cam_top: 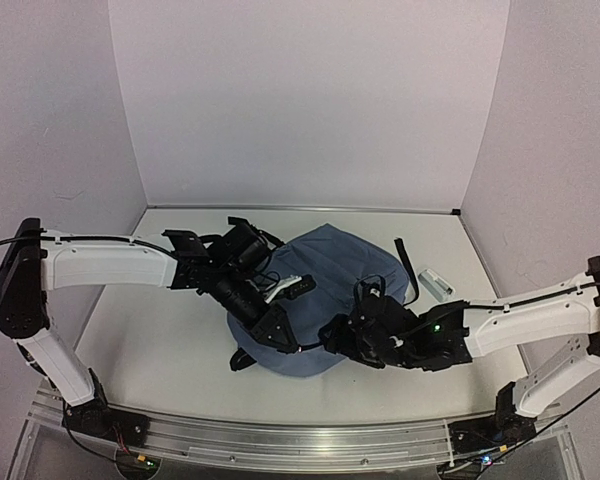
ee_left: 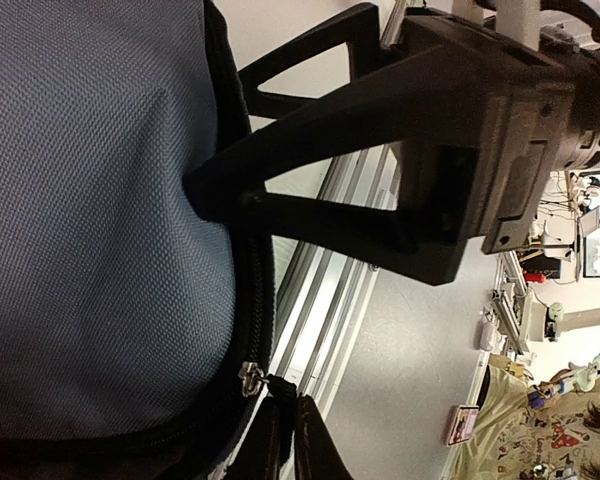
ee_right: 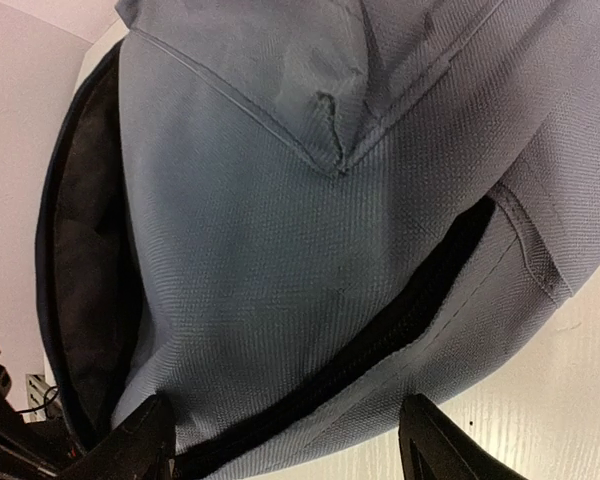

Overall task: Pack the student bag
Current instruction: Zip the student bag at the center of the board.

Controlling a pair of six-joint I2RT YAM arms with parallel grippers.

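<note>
Across the middle of the bench (cam_top: 160,340) we see the student bag (cam_top: 325,265) lying slumped between the two arms. Our left fingers (ee_left: 205,190) are pinched together on the bag's zipper pull. Our right fingers (cam_top: 338,335) stand apart at the bag's near right side.

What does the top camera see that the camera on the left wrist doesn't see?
Only the top camera shows a small silvery thing lying on the table to the bag's right. Only the left wrist camera shows a close-up of the metal zipper pull and the left end effector shut on it. Both show the slate-blue student bag.
</note>
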